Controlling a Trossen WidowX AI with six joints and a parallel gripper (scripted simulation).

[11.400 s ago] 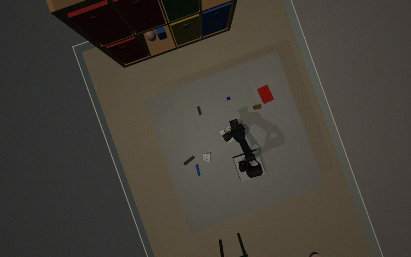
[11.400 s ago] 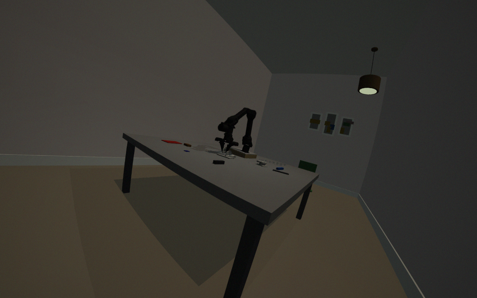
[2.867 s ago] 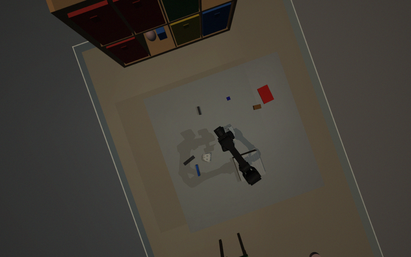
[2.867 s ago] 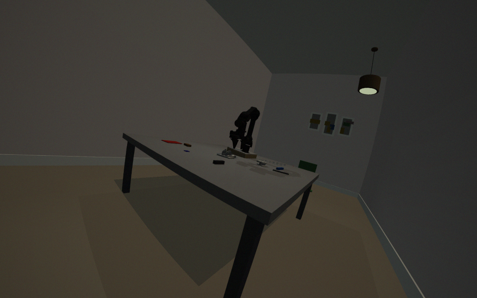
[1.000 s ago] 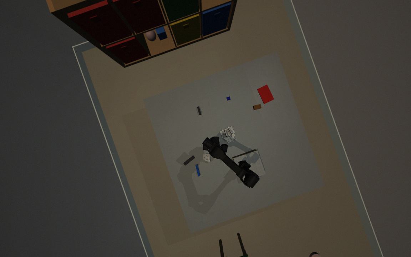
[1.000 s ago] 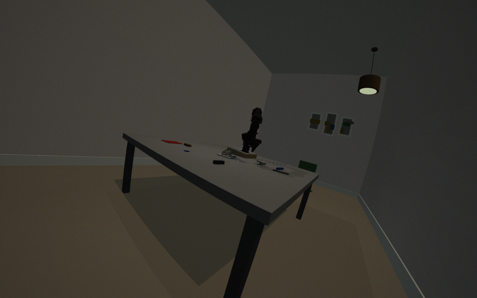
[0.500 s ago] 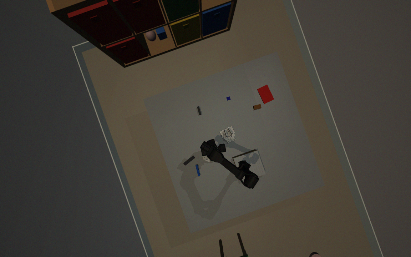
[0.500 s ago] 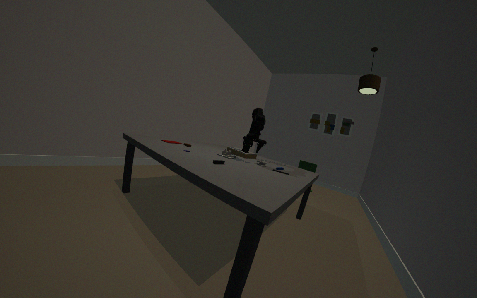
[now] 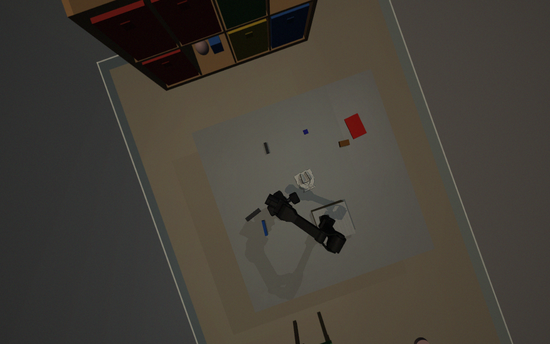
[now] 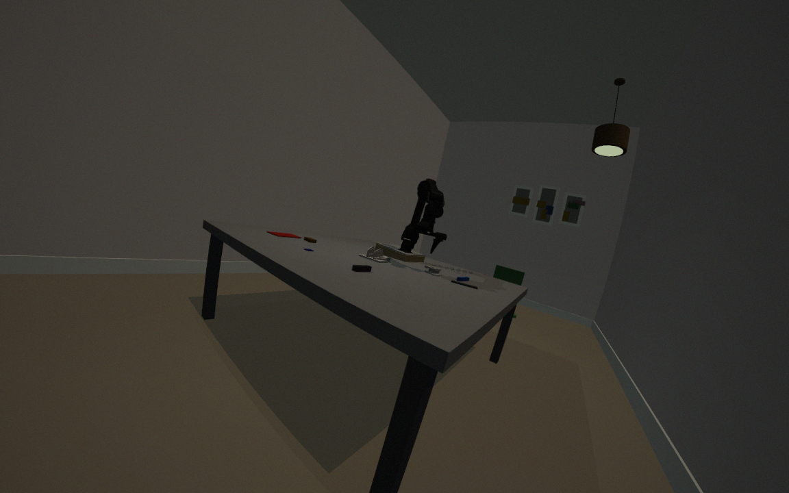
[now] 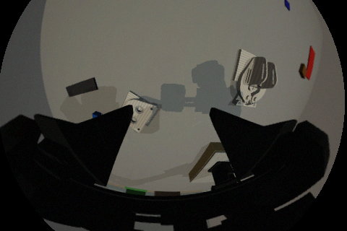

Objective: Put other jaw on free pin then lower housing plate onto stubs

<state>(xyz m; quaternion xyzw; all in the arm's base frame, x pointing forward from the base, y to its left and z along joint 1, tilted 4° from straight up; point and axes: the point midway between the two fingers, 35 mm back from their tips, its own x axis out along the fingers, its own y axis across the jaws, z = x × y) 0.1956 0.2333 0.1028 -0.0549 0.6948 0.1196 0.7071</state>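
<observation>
Jaws wide, nothing held, above table [image 9: 234, 171] [image 10: 385, 294] [image 11: 126, 25]. Plate-fetching stage, probably; next calls for centring over the housing plate [image 10: 433, 270] [image 11: 146, 116], descending, gripping squarely.

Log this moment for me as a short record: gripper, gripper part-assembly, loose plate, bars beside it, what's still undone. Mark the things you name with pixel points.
gripper: open, nothing held [image 9: 275, 207] [image 10: 432, 252] [image 11: 171, 109]
assembly: pale ridged base with dark grey jaws [image 9: 304, 179] [image 10: 374, 253] [image 11: 258, 73]; gear mesh not discernible
loose plate: white angular plate with holes [image 10: 433, 270] [image 11: 144, 114], likely the housing, off the assembly
nearby bars: blue bar [image 9: 264, 228] [image 10: 462, 279] [image 11: 96, 115]; flat dark grey bar [image 9: 253, 214] [image 10: 464, 284] [image 11: 82, 86]
undone: housing closure
</observation>
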